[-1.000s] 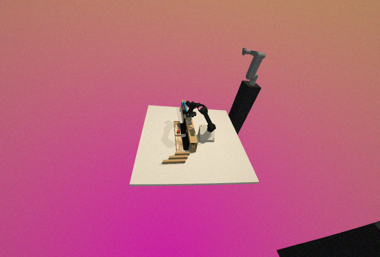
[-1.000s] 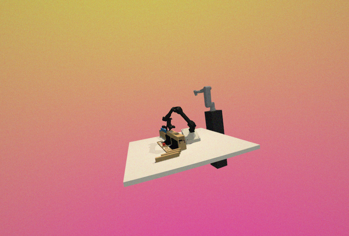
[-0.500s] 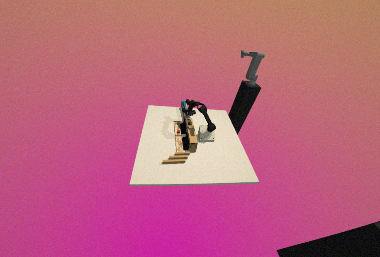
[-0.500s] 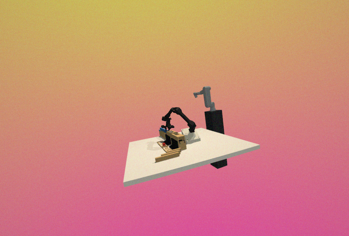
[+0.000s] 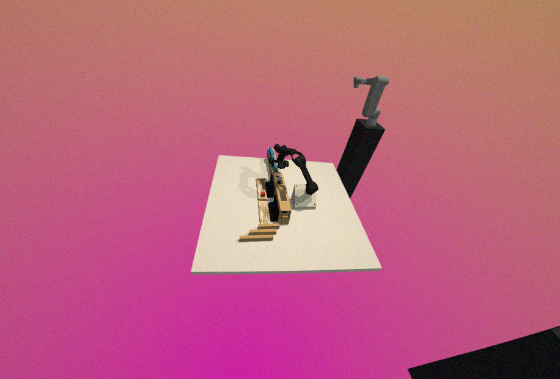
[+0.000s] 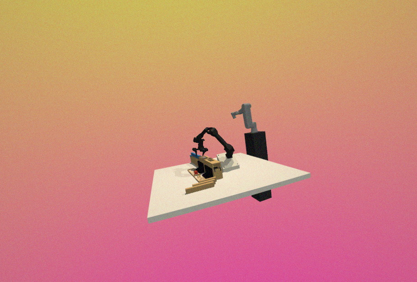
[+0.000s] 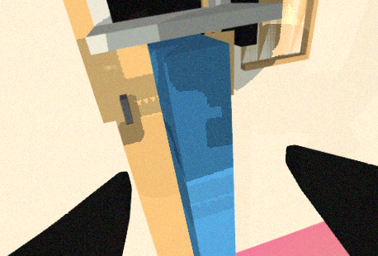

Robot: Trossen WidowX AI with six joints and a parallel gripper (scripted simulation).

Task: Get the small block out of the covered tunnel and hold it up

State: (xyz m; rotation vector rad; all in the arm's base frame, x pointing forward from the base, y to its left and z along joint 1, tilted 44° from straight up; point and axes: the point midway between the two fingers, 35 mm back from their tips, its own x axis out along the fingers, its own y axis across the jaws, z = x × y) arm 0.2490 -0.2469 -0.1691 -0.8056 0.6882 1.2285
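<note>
Wrist view: jaws (image 5: 279, 162) (image 6: 199, 153) open, room either side of blue handle (image 5: 272, 156) (image 6: 195, 155) (image 7: 203, 124).

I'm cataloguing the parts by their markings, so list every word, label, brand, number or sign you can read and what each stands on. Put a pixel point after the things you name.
None: no readable text shows on the blue handle (image 5: 271, 154) (image 6: 195, 155) (image 7: 203, 136), the tunnel (image 5: 283, 205) (image 6: 210, 161), the black arm (image 5: 306, 173) (image 6: 220, 138) or the white base plate (image 5: 310, 206) (image 6: 234, 167).
Any lettering too small or blurred to read at this size cannot be ruled out.

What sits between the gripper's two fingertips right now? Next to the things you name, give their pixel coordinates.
The blue handle (image 5: 271, 154) (image 6: 195, 154) (image 7: 209, 136): the wrist view shows it between the open gripper's (image 6: 199, 153) (image 7: 208, 163) fingertips, touching neither.
</note>
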